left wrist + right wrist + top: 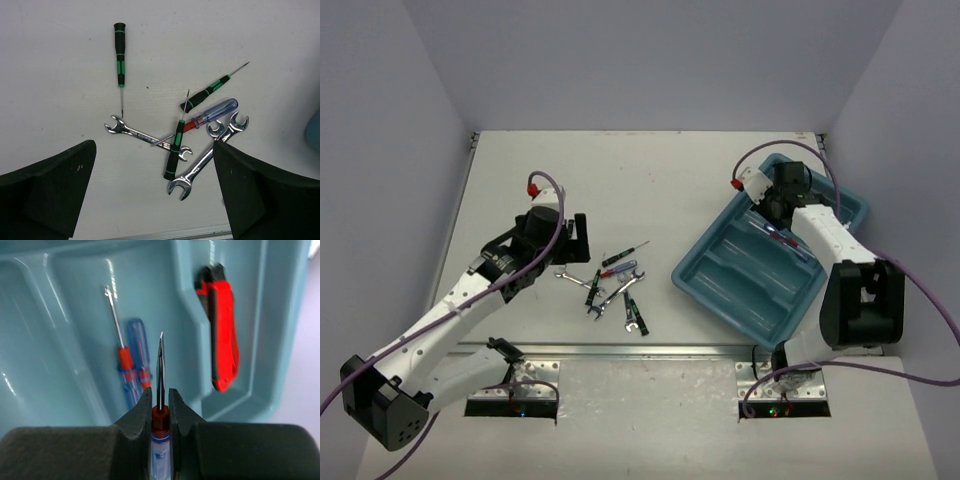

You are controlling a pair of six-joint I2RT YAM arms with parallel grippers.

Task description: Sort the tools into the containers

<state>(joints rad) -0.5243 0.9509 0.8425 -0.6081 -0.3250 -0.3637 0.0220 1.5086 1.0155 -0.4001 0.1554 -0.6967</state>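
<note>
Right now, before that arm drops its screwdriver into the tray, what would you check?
1. Right gripper clamped on the screwdriver: ok.
2. Screwdriver over the tray: ok.
3. Similar blue screwdrivers in that compartment: ok.
4. Red tool in another compartment: ok.
5. Height above the tray floor: cannot tell.
6. Left gripper open over the wrenches: ok.

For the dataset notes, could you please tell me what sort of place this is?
Most likely a lab robot cell: a white table boxed in by blank walls, left arm and right arm bolted at its near edge, plus a teal tray and loose tools.
</note>
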